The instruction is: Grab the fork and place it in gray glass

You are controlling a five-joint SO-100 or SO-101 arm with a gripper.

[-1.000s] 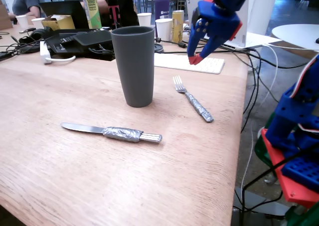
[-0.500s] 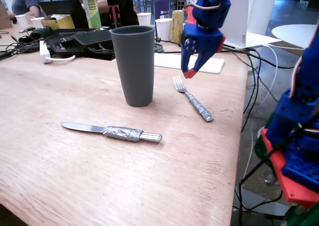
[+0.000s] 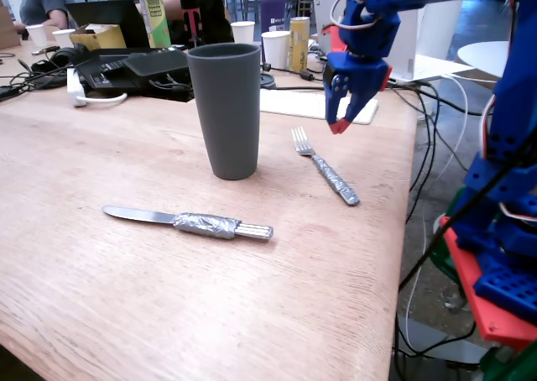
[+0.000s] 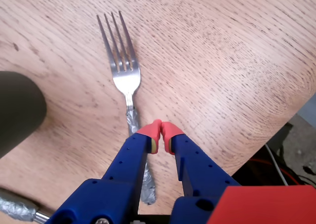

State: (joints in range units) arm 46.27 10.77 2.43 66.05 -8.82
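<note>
Red-tipped end effector [image 4: 160, 130] pinched closed, empty, hovering over fork [image 4: 122, 68] neck. Open it, straddle the taped handle, descend square. Glass [image 3: 224, 108] sits at fork's 9 o'clock on tabletop [image 3: 101, 280].

Wooden table [image 3: 101, 297], fork [image 3: 325, 168], knife [image 3: 189, 221] (tape-wrapped handles), gray glass [image 3: 223, 111]

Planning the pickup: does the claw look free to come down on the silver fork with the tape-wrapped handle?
Probably yes. The claw hangs shut above the silver fork's tape-wrapped handle, nothing lying between them; the dark-gray tumbler stands apart. It must open first.
</note>
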